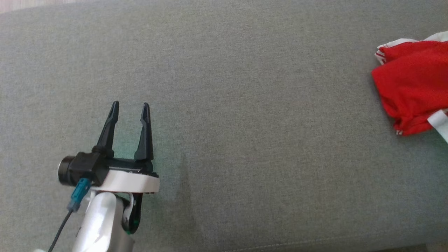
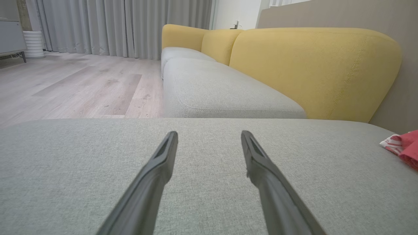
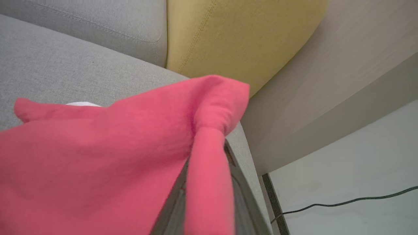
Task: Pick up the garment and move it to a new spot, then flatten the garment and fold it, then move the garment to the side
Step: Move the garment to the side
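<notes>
Head view: garment (image 1: 413, 85) at R edge; L tool (image 1: 130, 104) spread, cushion (image 1: 245, 105) around.

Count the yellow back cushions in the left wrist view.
3: the big nearest cushion on the right, a smaller middle cushion, and the farthest cushion at the left end. Others may be hidden.

- The garment (image 1: 409, 87) is soft red cloth, matt and slightly fuzzy, with white cloth trim.
- The seat cushion (image 1: 245, 87) is grey woven cloth, matt, with a fine rough grain.
- The backrest (image 2: 310, 65) is yellow cloth, matt, with visible stitching.
- The left gripper (image 1: 130, 104) has dark matt plastic fingers; its wrist shell (image 1: 129, 182) is glossy white.
- The floor (image 2: 81, 88) looks like pale wood, smooth.
- The curtains (image 2: 114, 26) are grey cloth.
</notes>
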Controlling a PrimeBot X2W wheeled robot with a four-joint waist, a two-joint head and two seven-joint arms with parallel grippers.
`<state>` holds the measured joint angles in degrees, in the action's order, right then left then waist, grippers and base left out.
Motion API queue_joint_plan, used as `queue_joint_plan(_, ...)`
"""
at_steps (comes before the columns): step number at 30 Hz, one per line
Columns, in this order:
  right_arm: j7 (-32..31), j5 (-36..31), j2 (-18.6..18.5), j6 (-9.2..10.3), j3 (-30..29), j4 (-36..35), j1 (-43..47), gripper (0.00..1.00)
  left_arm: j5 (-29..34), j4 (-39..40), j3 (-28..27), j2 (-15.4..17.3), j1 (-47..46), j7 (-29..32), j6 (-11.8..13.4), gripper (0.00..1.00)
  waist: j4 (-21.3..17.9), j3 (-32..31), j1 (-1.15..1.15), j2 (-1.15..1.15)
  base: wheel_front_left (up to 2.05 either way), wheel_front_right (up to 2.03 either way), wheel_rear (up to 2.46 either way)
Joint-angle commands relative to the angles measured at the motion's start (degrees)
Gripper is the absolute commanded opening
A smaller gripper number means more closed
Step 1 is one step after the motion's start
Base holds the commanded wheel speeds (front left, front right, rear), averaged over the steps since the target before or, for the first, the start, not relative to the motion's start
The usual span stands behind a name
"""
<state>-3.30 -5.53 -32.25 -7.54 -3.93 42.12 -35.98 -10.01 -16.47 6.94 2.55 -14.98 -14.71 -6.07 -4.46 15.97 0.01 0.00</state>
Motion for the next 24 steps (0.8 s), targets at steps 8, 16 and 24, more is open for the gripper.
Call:
queue_joint_plan(8, 2.8, -0.5, 1.9, 0.05, -2.2, -4.5, -1.2, 1.00, -0.5, 0.9, -2.0, 0.3, -0.2, -0.3, -0.3, 1.00, -0.3, -2.4, -0.01, 0.00, 0.00, 0.00, 0.00)
queue_joint_plan(16, 6.2, 2.0, 10.8, 0.05, -1.0, -14.8, -0.7, 1.00, -1.2, 1.3, -2.1, 0.3, 1.4, -0.3, 0.5, 1.00, -0.7, -6.9, -0.01, 0.00, 0.00, 0.00, 0.00)
queue_joint_plan(24, 10.8, 8.8, 26.5, 0.05, 0.8, -26.6, 8.2, 1.00, -2.1, 2.6, -2.2, 0.3, 3.6, -0.3, 1.2, 1.00, 0.0, -10.4, -0.01, 0.00, 0.00, 0.00, 0.00)
